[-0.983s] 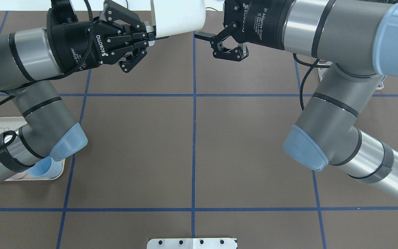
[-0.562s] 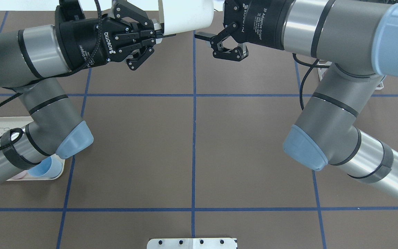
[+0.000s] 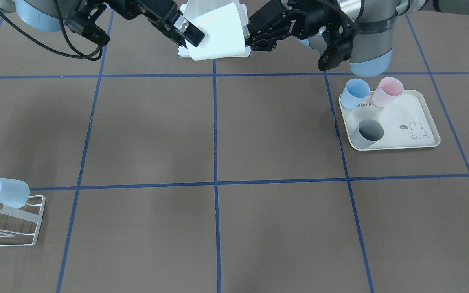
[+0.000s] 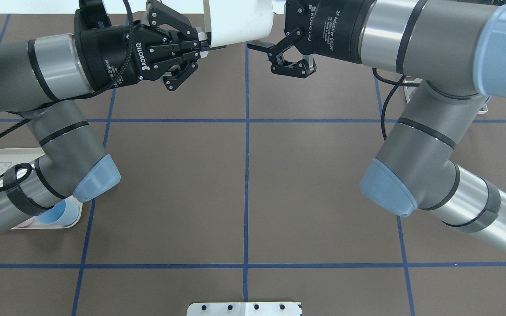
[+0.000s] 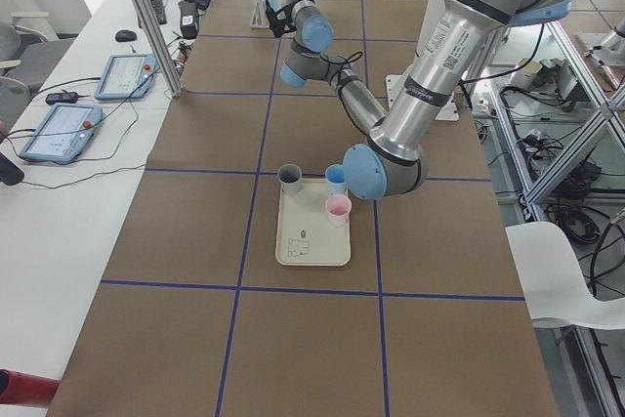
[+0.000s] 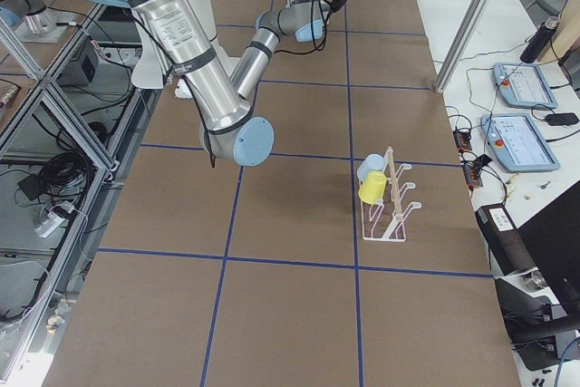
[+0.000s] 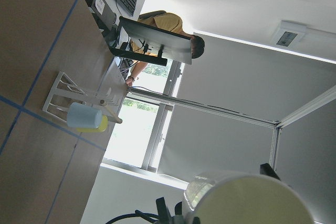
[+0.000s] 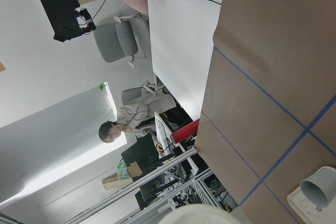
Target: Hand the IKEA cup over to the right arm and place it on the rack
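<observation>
Exterior right: whole rack [image 6: 391, 189]; overhead exterior: left tool [image 4: 203, 43] clenched on white cup [image 4: 237, 19], right tool [image 4: 259, 44] released.

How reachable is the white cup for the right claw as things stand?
Probably yes. The right claw stands open at the closed end of the white cup, one finger alongside its wall, with nothing between them. The left claw pinches only the rim at the opposite end.

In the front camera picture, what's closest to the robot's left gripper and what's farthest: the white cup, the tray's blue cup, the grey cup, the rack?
1. White cup: held in the left gripper.
2. Blue cup: tray corner nearest the robot.
3. Grey cup: farther down the tray.
4. Rack: far across the table, right arm's side.
</observation>
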Controlling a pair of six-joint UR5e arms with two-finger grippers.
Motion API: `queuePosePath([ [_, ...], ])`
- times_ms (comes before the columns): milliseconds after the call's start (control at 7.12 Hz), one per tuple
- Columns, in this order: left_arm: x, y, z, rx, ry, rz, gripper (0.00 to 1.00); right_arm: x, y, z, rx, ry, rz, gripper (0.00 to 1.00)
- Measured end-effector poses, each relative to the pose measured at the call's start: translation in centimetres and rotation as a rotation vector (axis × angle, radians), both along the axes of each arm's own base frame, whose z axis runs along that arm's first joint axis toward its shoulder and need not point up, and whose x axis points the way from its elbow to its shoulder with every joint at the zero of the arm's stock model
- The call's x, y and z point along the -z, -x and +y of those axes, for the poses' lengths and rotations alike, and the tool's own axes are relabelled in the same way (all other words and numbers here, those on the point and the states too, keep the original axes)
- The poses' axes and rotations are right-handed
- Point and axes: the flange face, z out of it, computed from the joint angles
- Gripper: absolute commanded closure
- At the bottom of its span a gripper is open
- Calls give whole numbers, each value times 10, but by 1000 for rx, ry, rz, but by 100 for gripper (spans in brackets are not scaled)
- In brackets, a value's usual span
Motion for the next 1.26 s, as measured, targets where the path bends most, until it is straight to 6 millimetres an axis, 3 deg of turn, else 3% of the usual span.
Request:
queuePosePath([
  [140, 0, -1, 0, 0, 0, -1, 100, 0, 0, 0, 0, -1, 0, 2],
  [281, -1, -1, -1, 0, 1, -2, 100, 0, 0, 0, 0, -1, 0, 9],
  [702, -1, -1, -1, 0, 1, -1, 100, 0, 0, 0, 3, 7, -6, 67],
  [842, 0, -1, -1, 0, 0, 1, 100, 0, 0, 0, 6, 14, -11, 100],
  [983, 1, -1, -1, 1, -1, 1, 100, 0, 0, 0, 9, 21, -17, 100],
  [1123, 1, -1, -1, 1, -3, 1, 63, 1, -1, 1, 12, 27, -25, 100],
  [1264, 1, -1, -1, 1, -3, 1, 40, 1, -1, 1, 13, 29, -29, 100],
])
